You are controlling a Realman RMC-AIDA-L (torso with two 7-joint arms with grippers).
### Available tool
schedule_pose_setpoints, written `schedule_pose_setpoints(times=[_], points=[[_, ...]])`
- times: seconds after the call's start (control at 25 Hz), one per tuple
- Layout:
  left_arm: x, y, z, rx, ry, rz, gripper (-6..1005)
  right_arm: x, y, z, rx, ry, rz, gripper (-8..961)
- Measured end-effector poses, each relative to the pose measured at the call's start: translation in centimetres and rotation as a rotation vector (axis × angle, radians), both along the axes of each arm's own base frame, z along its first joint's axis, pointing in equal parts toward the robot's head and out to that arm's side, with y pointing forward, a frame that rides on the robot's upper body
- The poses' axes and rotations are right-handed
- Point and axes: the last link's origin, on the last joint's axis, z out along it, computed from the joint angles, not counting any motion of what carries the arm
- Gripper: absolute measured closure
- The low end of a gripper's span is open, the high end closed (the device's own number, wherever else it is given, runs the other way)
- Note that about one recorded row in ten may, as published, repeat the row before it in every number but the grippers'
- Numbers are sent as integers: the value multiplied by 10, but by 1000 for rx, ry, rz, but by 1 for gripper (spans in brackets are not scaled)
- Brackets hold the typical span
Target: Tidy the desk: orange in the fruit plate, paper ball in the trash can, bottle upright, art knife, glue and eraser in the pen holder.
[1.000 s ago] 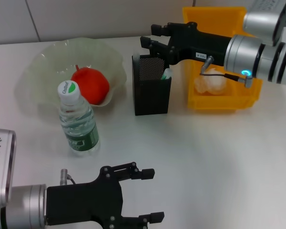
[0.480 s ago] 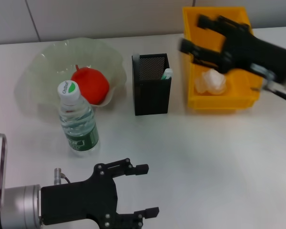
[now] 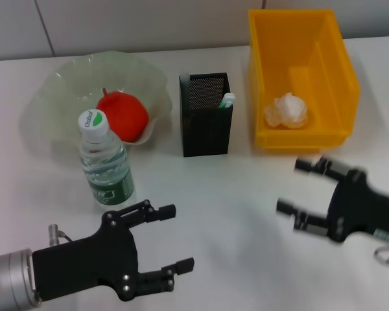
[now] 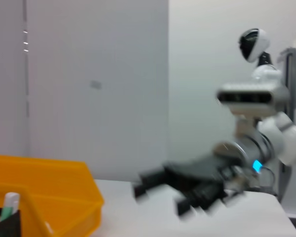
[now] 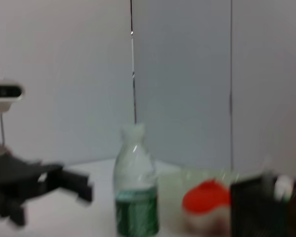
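Orange [image 3: 122, 115] sits in the fruit plate [image 3: 52, 97], head view. Bottle [image 3: 106, 163] upright, just beyond the left gripper [image 3: 171, 238], which hangs low over the table [image 3: 233, 214], jaws spread, nothing between them. Pen holder [image 3: 205, 123] stands farther out past those jaws, with a white-green item [image 3: 226, 100] poking up inside; can't tell which item. Paper ball [image 3: 286, 110] lies in the yellow trash can [image 3: 337, 78], beyond the right gripper [image 3: 303, 194]. Right jaws released, empty, pointing toward the left gripper.

Left wrist view: right gripper [image 4: 160, 190] across the table, blurred, jaws apart. Trash can [image 4: 49, 192] off to one side of it, pen holder rim [image 4: 5, 219] and the white-green item [image 4: 9, 205] at the frame edge.

Right wrist view: bottle [image 5: 135, 190] upright between the left gripper [image 5: 64, 185] and the orange [image 5: 207, 200] in the plate [image 5: 187, 177]. Pen holder [image 5: 259, 207] just beside the orange.
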Motion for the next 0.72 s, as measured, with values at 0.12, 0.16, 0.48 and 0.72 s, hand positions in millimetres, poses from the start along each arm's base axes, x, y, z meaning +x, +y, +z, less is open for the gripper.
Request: schedule_pose_setpoints(times=[0.12, 0.16, 0.48, 0.72], points=[[-3, 1, -1, 8, -6, 16, 198, 9, -7, -22, -49, -19, -18, 169], [-3, 1, -1, 11, -7, 17, 198, 10, -8, -28, -56, -27, -15, 169], [-11, -4, -6, 47, -18, 33, 198, 12, -8, -50, -46, -77, 29, 170], [-16, -8, -9, 74, -29, 68, 198, 7, -9, -50, -21, -64, 67, 170]])
